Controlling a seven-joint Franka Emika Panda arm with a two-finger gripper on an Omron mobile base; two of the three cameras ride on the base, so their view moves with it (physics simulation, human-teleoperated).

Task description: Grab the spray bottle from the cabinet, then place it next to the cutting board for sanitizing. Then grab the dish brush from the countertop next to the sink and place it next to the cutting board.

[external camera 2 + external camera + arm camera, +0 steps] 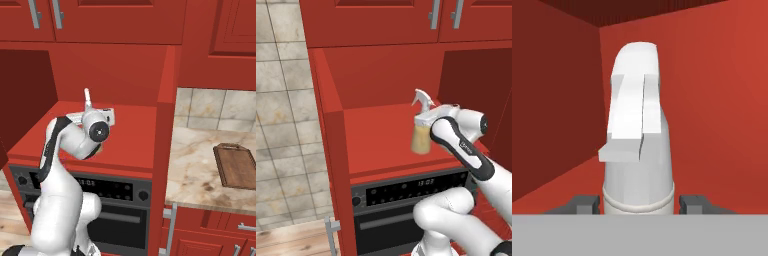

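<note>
The spray bottle (420, 137) (637, 140), clear with yellowish liquid and a white trigger head (87, 97), stands upright in the red cabinet's niche (376, 75), near its front edge. My gripper (421, 123) (639, 204) reaches in from the right and is still open around the bottle's neck, one dark fingertip (587, 204) on each side. The dark brown cutting board (237, 165) lies on the beige countertop (195, 165), to the right of the cabinet's side wall. The dish brush and the sink are out of view.
A black oven (411, 190) with a control panel sits directly under the niche. Red wall cupboards with steel bar handles (434, 15) hang above it. The niche's right wall (167, 105) separates the bottle from the countertop. A tiled wall (281, 125) lies left.
</note>
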